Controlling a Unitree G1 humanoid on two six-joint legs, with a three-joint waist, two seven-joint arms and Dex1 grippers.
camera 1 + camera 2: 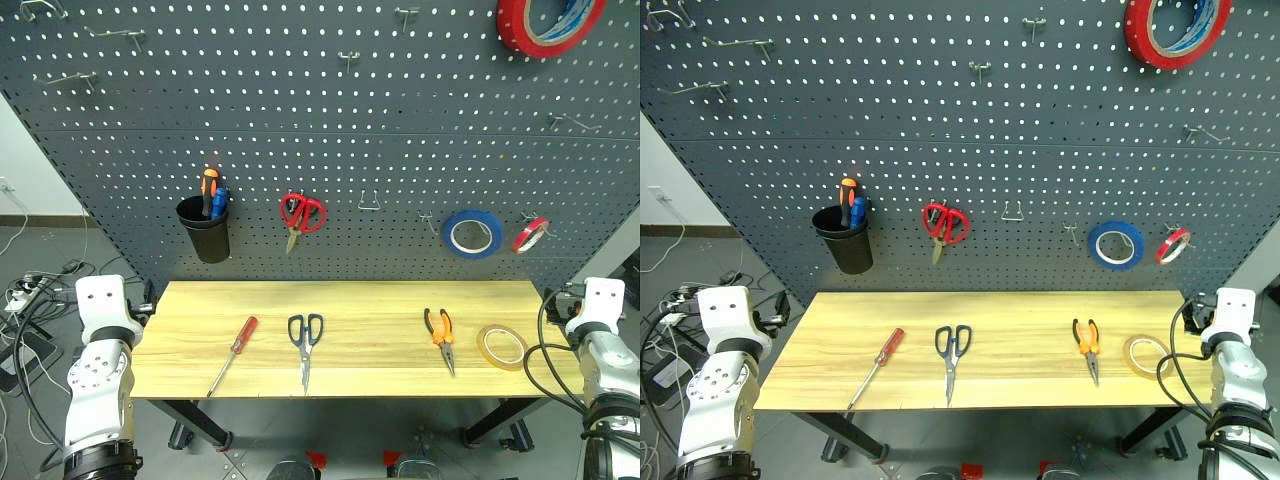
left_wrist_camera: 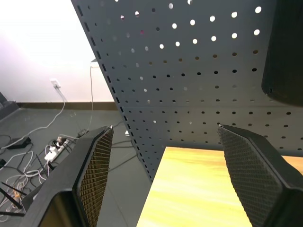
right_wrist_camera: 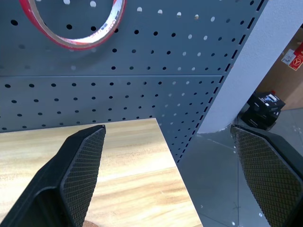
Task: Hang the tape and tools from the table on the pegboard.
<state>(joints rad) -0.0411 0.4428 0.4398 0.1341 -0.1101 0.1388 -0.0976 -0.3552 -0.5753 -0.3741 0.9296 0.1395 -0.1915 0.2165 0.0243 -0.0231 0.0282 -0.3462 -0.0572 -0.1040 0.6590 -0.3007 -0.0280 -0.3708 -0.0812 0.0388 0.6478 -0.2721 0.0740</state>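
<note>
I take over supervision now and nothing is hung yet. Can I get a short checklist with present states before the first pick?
1. All four items lie flat on the table: screwdriver, scissors, pliers, tape: ok.
2. Items apart, none overlapping: ok.
3. Left gripper open, nothing between its fingers: ok.
4. Right gripper open, nothing between its fingers: ok.
5. Free hook on the pegboard: ok, a bare one sits beside the red scissors.
6. Either gripper over an item: not ok, both sit off the table's ends.
</note>
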